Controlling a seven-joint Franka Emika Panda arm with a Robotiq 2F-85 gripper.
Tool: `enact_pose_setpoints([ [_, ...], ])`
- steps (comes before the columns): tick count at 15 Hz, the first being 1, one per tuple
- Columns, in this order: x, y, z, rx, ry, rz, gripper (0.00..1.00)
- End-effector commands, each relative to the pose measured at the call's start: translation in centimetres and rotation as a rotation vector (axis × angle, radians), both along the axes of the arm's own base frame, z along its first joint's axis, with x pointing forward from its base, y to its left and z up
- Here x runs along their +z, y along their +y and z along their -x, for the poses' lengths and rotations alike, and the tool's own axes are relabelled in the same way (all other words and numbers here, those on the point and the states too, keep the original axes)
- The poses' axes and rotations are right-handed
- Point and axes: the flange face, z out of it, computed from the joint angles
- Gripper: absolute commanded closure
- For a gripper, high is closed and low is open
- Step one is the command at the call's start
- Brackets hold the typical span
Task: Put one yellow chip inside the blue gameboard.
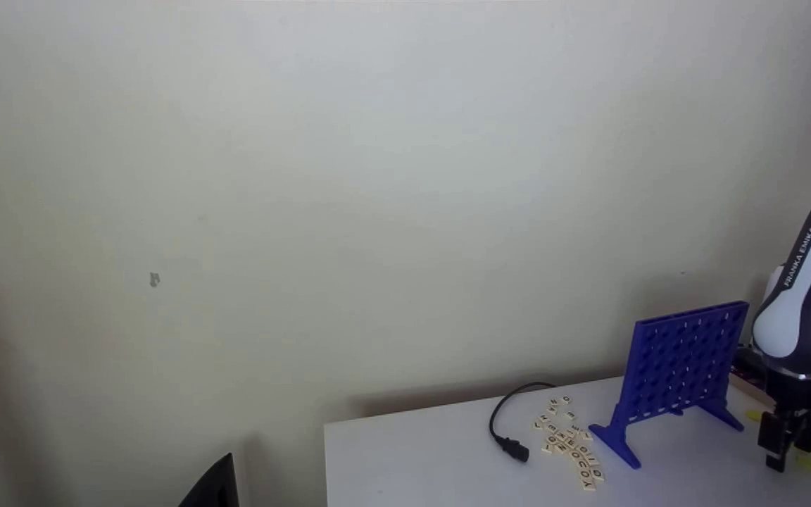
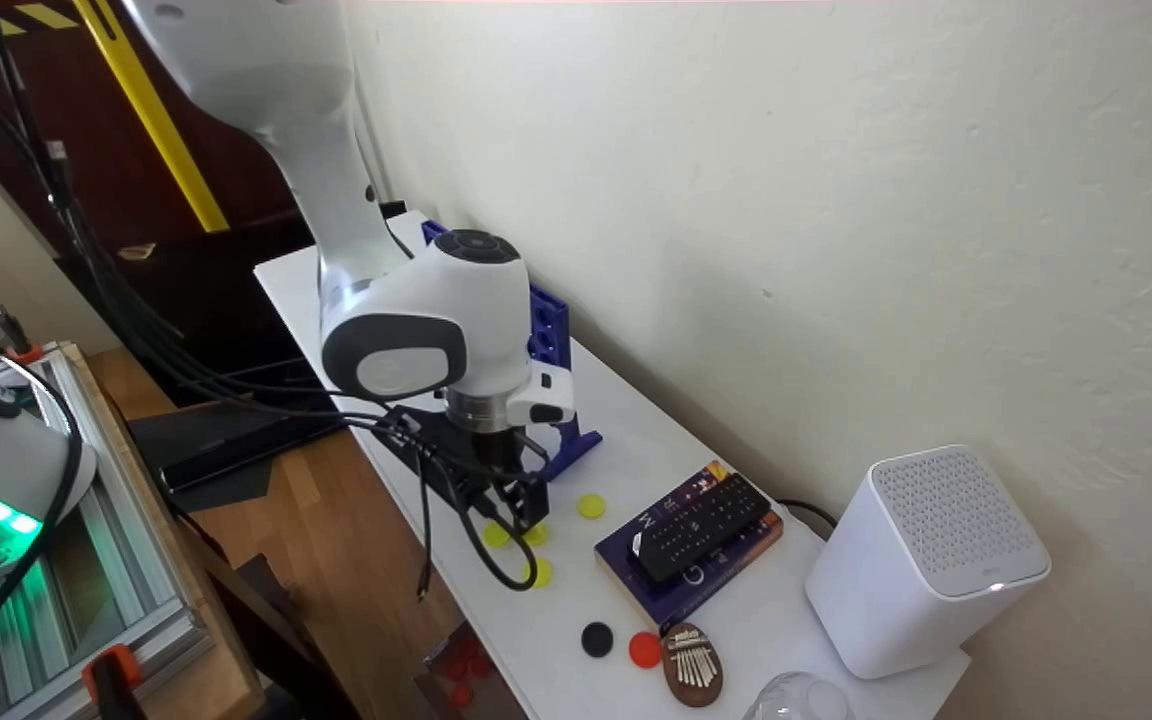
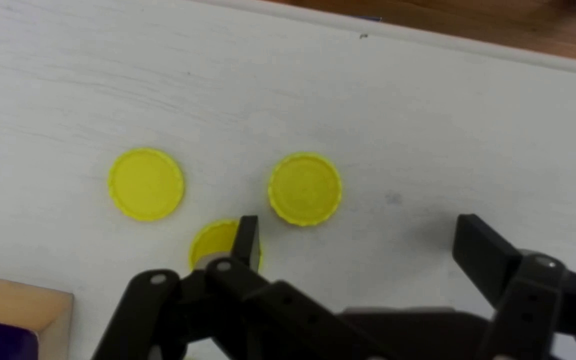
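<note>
Several yellow chips lie flat on the white table. In the wrist view one yellow chip (image 3: 305, 189) lies just ahead of the gap between the fingers, nearer the left finger. A second chip (image 3: 146, 184) lies farther left, and a third chip (image 3: 213, 242) is partly hidden under the left finger. My gripper (image 3: 358, 235) is open and empty, low over the table; it also shows in both exterior views (image 1: 791, 445) (image 2: 528, 508). The blue gameboard (image 1: 687, 362) stands upright beside the gripper; in an exterior view the arm partly hides the gameboard (image 2: 549, 325).
A dark book (image 2: 681, 590) with a black remote (image 2: 701, 525) on it lies near the chips. A black chip (image 2: 597, 639), a red chip (image 2: 645, 650), a thumb piano (image 2: 692, 667) and a white box (image 2: 926, 560) are farther along. Letter tiles (image 1: 571, 443) and a cable plug (image 1: 514, 448) lie beyond the gameboard.
</note>
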Motion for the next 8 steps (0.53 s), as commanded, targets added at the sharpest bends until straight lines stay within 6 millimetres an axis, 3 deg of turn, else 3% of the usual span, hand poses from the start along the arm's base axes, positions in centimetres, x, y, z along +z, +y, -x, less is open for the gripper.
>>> enact_pose_setpoints([
  [1,-0.1,-0.1,0.5,0.005,0.025,0.001,0.00],
  [8,1.0,-2.0,1.7,-0.037,0.007,0.017,0.00],
])
